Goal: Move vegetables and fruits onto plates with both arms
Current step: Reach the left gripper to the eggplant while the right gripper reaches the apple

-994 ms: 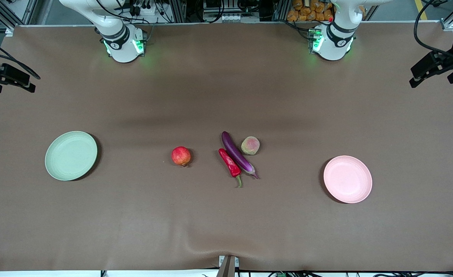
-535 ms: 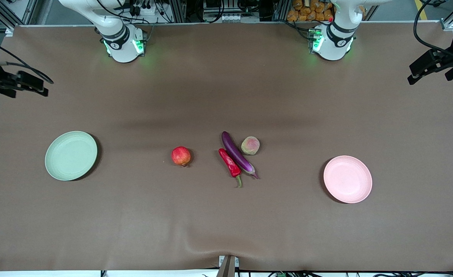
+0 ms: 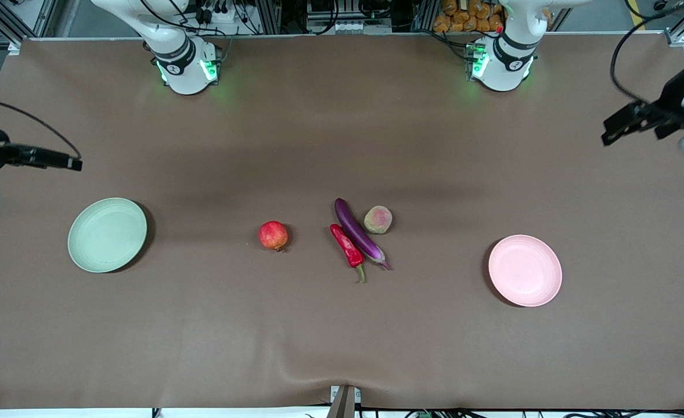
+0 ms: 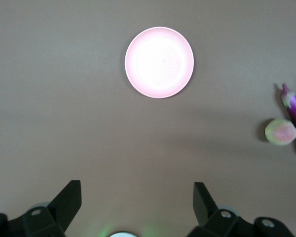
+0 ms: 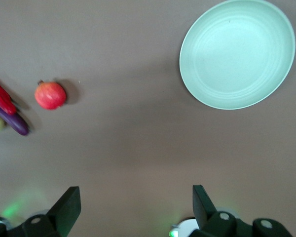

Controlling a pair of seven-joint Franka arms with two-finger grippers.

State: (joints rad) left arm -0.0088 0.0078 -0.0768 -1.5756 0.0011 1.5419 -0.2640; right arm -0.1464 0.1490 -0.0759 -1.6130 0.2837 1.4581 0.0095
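Both grippers have swung inward from the table's ends, the left gripper (image 3: pixel 615 132) and right gripper (image 3: pixel 66 162) spread wide, empty. Untouched mid-table lie the round red pomegranate (image 3: pixel 273 235), slender purple eggplant (image 3: pixel 358 233), red chili pepper (image 3: pixel 346 245) and fuzzy yellow-green fruit (image 3: pixel 378 219), between the pale green plate (image 3: pixel 107 234) and pale pink plate (image 3: pixel 525 270); picking looks about to begin.

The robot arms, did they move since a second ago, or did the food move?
Only the arms moved. The right gripper swung lower in the front view, toward the table above the pale green round plate. The left gripper came inward and lower at its end, open. Nothing was grasped. The red pomegranate, red chili pepper, purple eggplant, fuzzy yellow-green fruit and pale pink round plate stayed put.
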